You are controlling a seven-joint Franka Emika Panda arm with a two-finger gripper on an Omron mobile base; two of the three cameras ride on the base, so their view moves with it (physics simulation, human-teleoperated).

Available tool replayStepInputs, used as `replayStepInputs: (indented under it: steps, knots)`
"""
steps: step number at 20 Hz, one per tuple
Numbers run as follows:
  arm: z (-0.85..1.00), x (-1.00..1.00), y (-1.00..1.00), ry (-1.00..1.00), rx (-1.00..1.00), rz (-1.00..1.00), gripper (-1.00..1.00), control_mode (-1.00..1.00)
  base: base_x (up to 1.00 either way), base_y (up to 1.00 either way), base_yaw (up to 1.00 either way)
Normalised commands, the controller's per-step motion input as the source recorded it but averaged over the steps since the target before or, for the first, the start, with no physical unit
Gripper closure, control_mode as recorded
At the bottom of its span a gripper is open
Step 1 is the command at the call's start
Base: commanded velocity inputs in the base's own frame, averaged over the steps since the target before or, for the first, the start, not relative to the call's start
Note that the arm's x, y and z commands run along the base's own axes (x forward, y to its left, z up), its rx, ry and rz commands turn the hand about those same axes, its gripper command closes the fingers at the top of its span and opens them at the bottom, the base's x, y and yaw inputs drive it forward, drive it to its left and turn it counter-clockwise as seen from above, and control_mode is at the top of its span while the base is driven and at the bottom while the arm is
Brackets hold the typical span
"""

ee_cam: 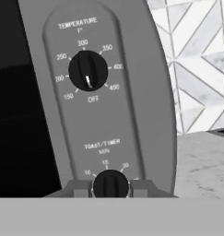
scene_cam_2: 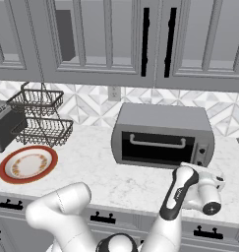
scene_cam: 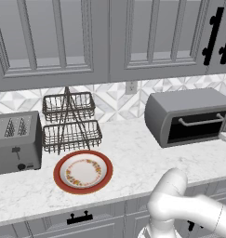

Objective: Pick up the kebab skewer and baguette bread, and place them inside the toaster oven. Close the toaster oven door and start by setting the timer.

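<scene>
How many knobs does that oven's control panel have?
2, both seen in the hand view: the temperature knob high on the panel, and the timer knob below it, between the shut pincer's tips.

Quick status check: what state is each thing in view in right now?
toaster oven door: closed
temperature knob: pointer near OFF
timer knob: between the gripper's fingertips
gripper: shut on the timer knob
plate: empty
wire rack: both baskets empty
four-slot toaster: slots look empty
</scene>
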Motion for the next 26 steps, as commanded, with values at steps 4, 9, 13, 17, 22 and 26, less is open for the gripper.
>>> replayStepInputs:
  steps: [4, 9, 13, 17, 22, 26]
  knots:
    - [0.0, 0.0, 0.0, -0.04, 0.19, 0.0, 1.0, -1.0, 0.0, 0.0, 0.0]
    - [0.0, 0.0, 0.0, -0.05, 0.2, 0.0, 1.0, -1.0, 0.0, 0.0, 0.0]
    - [0.0, 0.0, 0.0, -0.04, 0.2, 0.0, 1.0, -1.0, 0.0, 0.0, 0.0]
    - [0.0, 0.0, 0.0, -0.01, 0.19, 0.0, 1.0, -1.0, 0.0, 0.0, 0.0]
    - [0.0, 0.0, 0.0, 0.0, 0.19, 0.0, 1.0, -1.0, 0.0, 0.0, 0.0]
    - [0.0, 0.0, 0.0, 0.0, 0.21, 0.0, 1.0, -1.0, 0.0, 0.0, 0.0]
